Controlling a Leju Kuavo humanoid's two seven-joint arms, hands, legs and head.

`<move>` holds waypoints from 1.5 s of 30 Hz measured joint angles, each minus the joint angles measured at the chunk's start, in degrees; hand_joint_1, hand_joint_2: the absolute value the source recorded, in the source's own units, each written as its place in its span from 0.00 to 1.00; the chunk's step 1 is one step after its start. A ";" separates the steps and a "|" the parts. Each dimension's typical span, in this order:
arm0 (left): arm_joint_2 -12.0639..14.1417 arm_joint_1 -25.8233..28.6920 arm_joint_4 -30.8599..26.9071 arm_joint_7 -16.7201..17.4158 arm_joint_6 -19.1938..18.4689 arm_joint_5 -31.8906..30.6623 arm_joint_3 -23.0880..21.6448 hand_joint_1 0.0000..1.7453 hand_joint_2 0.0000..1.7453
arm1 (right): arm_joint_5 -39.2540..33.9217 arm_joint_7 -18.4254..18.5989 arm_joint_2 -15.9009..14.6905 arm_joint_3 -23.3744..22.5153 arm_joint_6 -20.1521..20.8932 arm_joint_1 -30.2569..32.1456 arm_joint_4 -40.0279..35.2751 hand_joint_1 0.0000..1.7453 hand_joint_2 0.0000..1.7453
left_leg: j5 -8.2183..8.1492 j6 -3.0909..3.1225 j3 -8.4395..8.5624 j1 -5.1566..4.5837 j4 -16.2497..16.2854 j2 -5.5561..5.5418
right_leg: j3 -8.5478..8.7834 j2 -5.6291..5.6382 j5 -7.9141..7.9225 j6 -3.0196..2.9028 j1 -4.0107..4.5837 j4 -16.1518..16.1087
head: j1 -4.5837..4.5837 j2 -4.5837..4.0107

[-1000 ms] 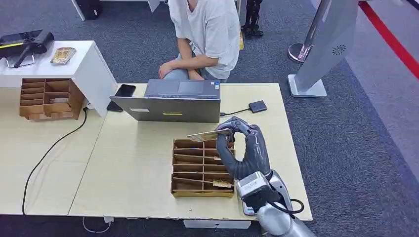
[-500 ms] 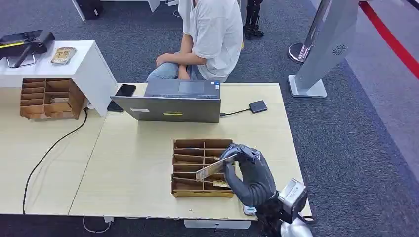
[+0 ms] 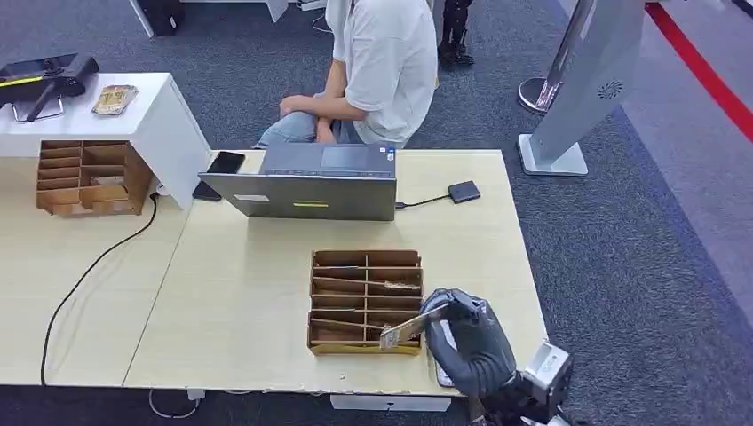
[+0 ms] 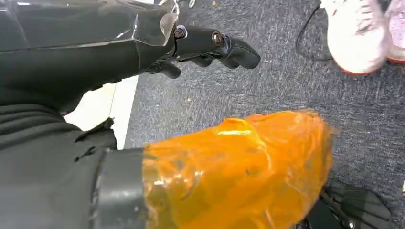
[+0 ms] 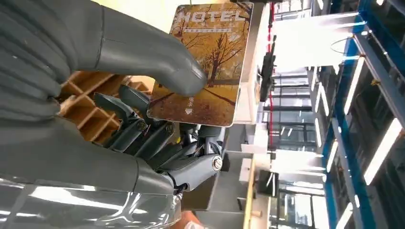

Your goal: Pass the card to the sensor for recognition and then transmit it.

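Left robot hand (image 4: 210, 45): hangs beside the tabletop edge over grey carpet, dark fingers open, nothing in them.

Right robot hand (image 3: 471, 342): well above the near right of the tabletop (image 3: 249, 293), pinching the card (image 3: 401, 332) between thumb and fingers. Right wrist view: card (image 5: 205, 62) printed "HOTEL", autumn trees; the thumb lies across the left edge to the card's middle, most of the card stands free of the grip.

Risks (judgement):
- Grip sits on one edge, so the card could pivot or slip if the arm swings fast toward the sensor.
- Card hangs just past the near right corner of the wooden slotted tray (image 3: 365, 302); a low sweep could catch its wall or drag it.
- Small white reader, presumably the sensor, lies at the near right of the tabletop, below the hand. A short reach; a tilted card may not read.

Surroundings, left to right:
- second slotted tray (image 3: 84, 177) under a white stand (image 3: 164, 115)
- black cable (image 3: 98, 257)
- phone (image 3: 225, 162)
- laptop (image 3: 306, 182), cabled to a small dark box
- person (image 3: 373, 67) seated behind the laptop

Path from card to reader looks unobstructed right of the tray
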 joint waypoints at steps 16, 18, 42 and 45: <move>-0.72 -0.02 0.00 0.15 1.11 1.46 2.67 0.00 0.00 | -1.05 -1.14 -0.90 -5.22 0.63 10.69 -0.63 1.00 1.00 | -0.06 0.04 0.01 -0.01 0.00 0.03 | 0.00 0.01 -0.02 0.00 0.00 -0.01 | 0.00 0.00; -0.85 -0.03 0.00 0.15 1.14 1.46 2.93 0.00 0.00 | -1.05 -1.14 -0.98 -5.40 0.63 11.03 -0.63 1.00 1.00 | -0.06 0.04 0.01 -0.01 0.00 0.03 | 0.00 0.01 -0.02 0.00 0.00 -0.01 | 0.00 0.00; -1.03 -0.05 0.00 0.66 1.07 0.44 3.36 0.00 0.00 | 9.90 5.97 -3.06 -5.48 -8.35 10.46 7.84 1.00 1.00 | -0.06 0.04 0.00 -0.01 0.00 0.03 | 0.00 0.01 -0.02 0.01 0.00 -0.01 | 0.00 0.00; -1.03 -0.05 0.00 0.66 1.09 0.46 3.41 0.00 0.00 | 11.28 6.47 -3.17 -5.48 -9.86 10.25 8.53 1.00 1.00 | -0.06 0.04 0.00 -0.01 0.00 0.03 | 0.00 0.01 -0.02 0.01 0.00 -0.01 | 0.00 0.00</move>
